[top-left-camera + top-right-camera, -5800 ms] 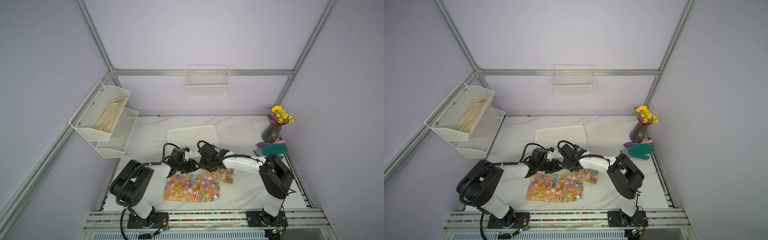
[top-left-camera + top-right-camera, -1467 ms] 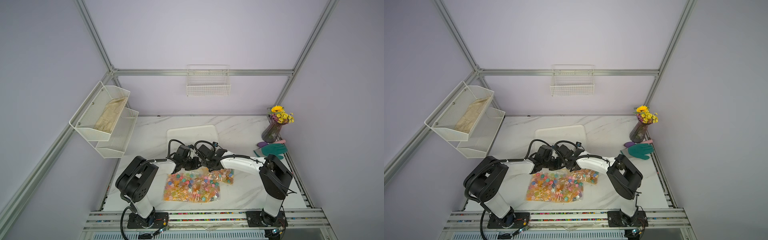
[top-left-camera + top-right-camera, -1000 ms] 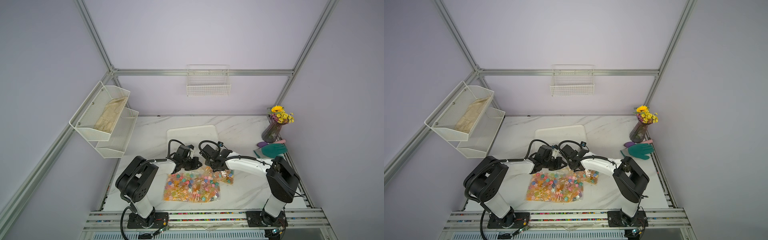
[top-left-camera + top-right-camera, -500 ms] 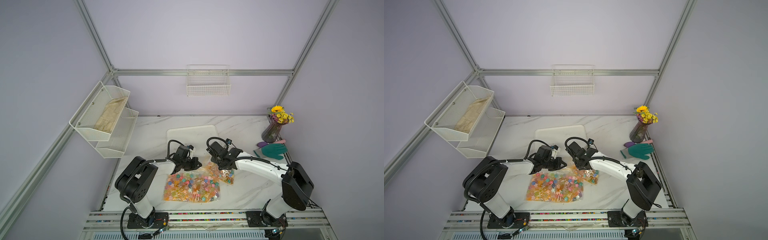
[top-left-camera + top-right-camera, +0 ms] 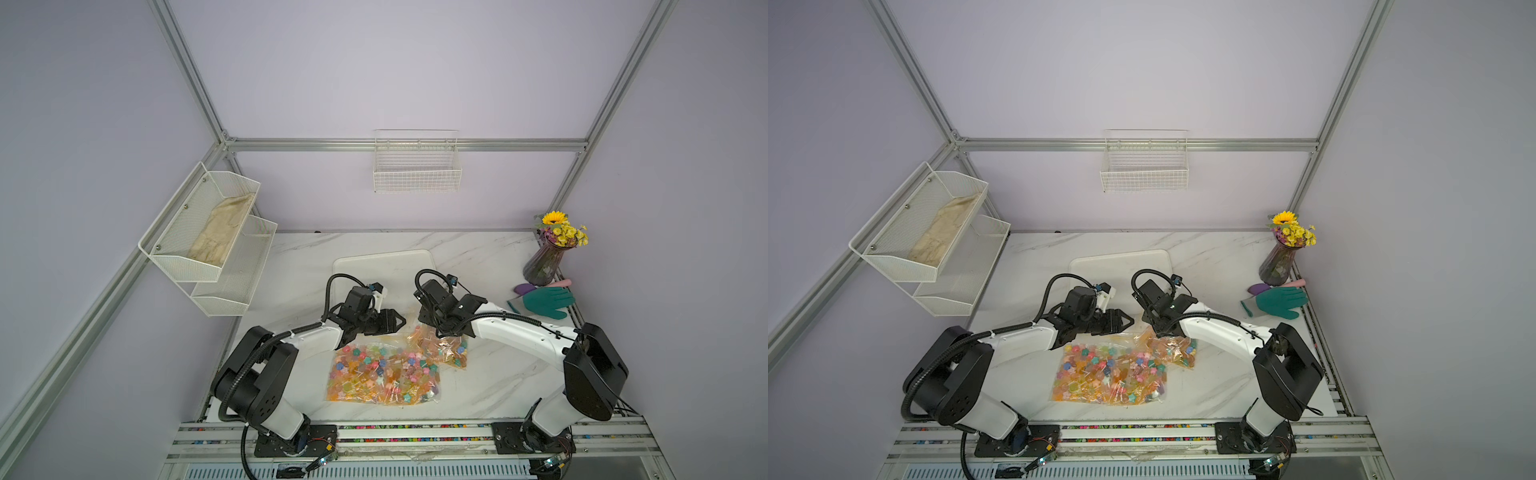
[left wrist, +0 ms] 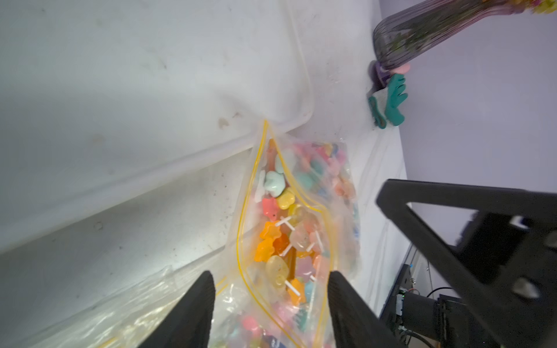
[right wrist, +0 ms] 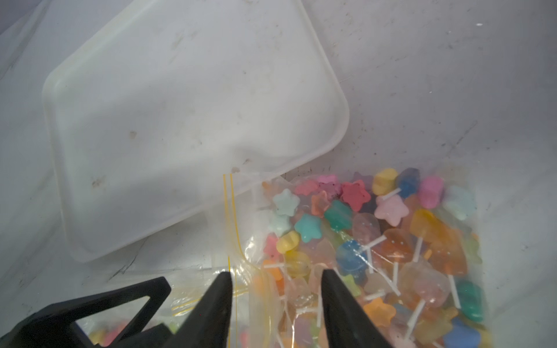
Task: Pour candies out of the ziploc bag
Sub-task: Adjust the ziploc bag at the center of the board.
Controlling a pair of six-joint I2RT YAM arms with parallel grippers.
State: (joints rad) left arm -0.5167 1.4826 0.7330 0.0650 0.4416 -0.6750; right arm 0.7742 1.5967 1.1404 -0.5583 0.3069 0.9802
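Left tool (image 6: 269, 275) released; right tool (image 7: 276, 272) released; two ziploc bags (image 5: 415, 395) (image 5: 444, 349) of candies (image 5: 374, 370); one tray (image 5: 384, 266).

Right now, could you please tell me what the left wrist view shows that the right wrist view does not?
Only the left wrist view shows the vase and the green glove by the wall, and it looks into the gaping mouth of the ziploc bag. Only the right wrist view shows nearly the whole white tray. Both show the candies inside the bag, the bag meeting a tray corner, and that arm's own claw standing open over the bag: the left claw and the right claw.
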